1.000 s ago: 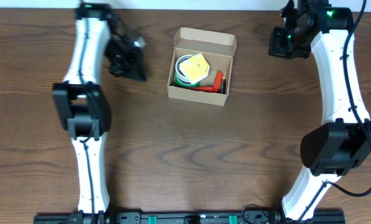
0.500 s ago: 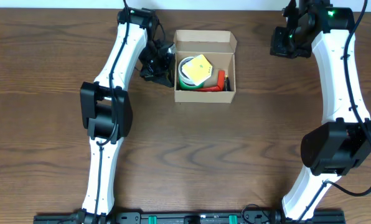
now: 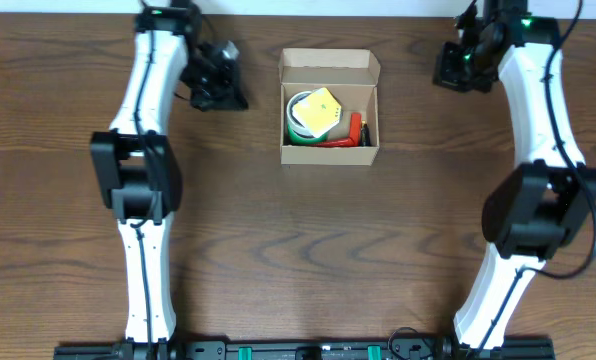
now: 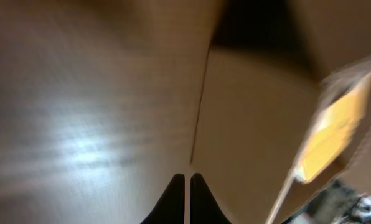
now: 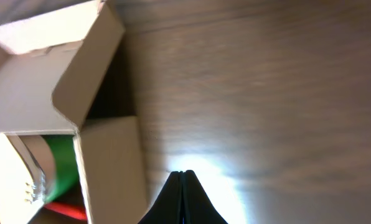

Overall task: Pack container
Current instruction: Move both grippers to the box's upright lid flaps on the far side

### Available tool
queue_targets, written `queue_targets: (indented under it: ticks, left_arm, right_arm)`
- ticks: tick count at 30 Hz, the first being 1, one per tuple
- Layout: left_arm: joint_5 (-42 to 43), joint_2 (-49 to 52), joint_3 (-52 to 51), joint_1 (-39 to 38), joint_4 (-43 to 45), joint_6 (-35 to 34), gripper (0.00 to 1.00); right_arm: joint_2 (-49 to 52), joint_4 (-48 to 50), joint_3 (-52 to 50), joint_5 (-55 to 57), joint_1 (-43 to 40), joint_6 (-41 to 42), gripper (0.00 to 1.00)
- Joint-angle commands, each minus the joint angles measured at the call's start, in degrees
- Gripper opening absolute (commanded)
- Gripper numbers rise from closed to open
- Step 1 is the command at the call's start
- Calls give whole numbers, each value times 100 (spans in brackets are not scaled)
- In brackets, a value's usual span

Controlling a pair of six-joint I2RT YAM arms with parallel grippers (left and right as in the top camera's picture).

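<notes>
The container (image 3: 330,155), a tan cardboard box, stands open at the back middle of the table, its flap lid (image 3: 328,62) folded back. Inside lie a green tape roll (image 3: 292,122), a yellow item (image 3: 316,108) and a red item (image 3: 352,130). My left gripper (image 3: 218,86) is shut and empty, a short way left of the box. Its blurred wrist view shows the shut fingers (image 4: 188,178) before the box wall (image 4: 248,124). My right gripper (image 3: 456,70) is shut and empty, to the right of the box. Its fingers (image 5: 184,174) point at bare wood beside the box wall (image 5: 111,168).
The dark wooden table (image 3: 298,250) stretches toward the front. Both arm bases stand at the front edge. The table's back edge runs just behind the box and both grippers.
My left gripper swung in against the box's left side, nudging the box slightly right and square, then drew back to the left. The right arm moved a little down and sideways.
</notes>
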Motion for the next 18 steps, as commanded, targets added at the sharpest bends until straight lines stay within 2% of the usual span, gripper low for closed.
queue_targets:
  ticks: [1, 3, 6, 9, 14, 18]
  left_arm:
    - [1051, 26, 13, 164, 315, -216, 6]
    - [1300, 28, 13, 216, 627, -444, 6]
    - [1823, 96, 13, 216, 1054, -562, 11]
    - [2131, 299, 13, 192, 1364, -940, 10]
    - [2959, 831, 13, 208, 1838, -1318, 6]
    - [3300, 1207, 13, 192, 2297, -1768, 6]
  right_arm:
    - [525, 232, 26, -1534, -96, 369, 1]
    - [782, 494, 26, -2157, -179, 605, 1]
    - [1113, 855, 26, -3040, -291, 890, 1]
    - [1460, 1209, 26, -3915, -365, 1178, 1]
    - [1814, 1617, 26, -4503, -398, 1386, 1]
    - [1899, 1725, 26, -4503, -385, 1429, 1]
